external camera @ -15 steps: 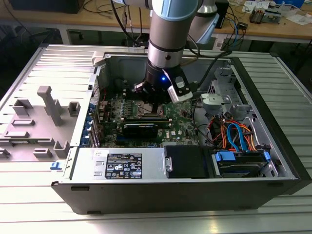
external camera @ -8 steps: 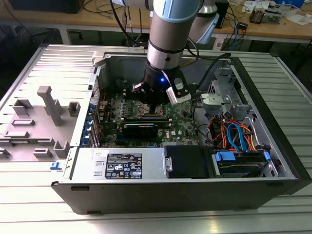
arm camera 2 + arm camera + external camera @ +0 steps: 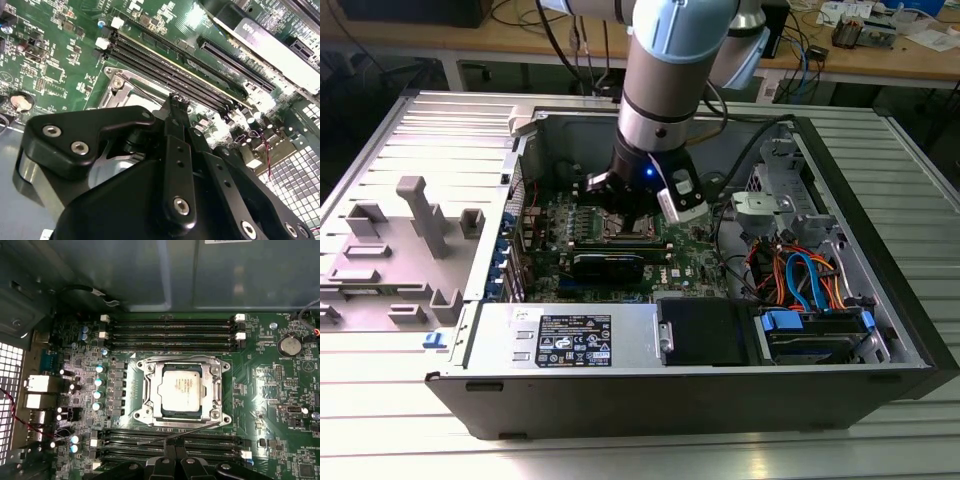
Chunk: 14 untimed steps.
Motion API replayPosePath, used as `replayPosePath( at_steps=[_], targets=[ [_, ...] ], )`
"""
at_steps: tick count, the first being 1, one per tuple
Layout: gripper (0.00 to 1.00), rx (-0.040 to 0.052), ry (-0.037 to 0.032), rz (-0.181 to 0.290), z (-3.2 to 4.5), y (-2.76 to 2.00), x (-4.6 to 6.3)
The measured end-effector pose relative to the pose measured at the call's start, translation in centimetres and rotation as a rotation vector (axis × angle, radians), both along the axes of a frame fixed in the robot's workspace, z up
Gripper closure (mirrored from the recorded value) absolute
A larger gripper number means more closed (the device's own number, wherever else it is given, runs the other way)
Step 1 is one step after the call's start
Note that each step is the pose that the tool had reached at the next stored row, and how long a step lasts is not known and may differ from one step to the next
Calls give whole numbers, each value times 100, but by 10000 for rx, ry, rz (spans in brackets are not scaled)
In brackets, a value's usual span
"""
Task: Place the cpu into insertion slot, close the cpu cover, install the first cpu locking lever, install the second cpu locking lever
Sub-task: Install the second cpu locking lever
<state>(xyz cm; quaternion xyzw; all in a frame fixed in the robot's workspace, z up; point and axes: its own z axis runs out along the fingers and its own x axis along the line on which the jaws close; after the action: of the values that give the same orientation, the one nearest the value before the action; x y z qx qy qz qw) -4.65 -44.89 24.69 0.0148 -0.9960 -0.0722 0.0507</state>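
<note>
The cpu (image 3: 181,389), a small flat square chip with a dull silver-grey top, sits in the insertion slot (image 3: 145,412), with the thin silver cpu cover (image 3: 216,390) framing it. The black gripper (image 3: 174,449) hangs just beside the slot, jaws together, at a thin wire lever (image 3: 175,434). Judging by this, a locking lever is beside the closed jaws, not held; it likely needs pressing under its catch.

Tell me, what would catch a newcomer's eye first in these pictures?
The pale blue and silver robot arm plunging into the open black computer case in the exterior view. Below its tool, in the first wrist view, the square silver-grey cpu sits in the metal-rimmed insertion slot on the green motherboard, between long black memory slots.
</note>
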Motion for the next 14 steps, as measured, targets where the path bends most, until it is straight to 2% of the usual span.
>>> replayPosePath(
  at_steps=[14],
  targets=[
    [89, 96, 36, 0, -174, -2, -146]
  ],
)
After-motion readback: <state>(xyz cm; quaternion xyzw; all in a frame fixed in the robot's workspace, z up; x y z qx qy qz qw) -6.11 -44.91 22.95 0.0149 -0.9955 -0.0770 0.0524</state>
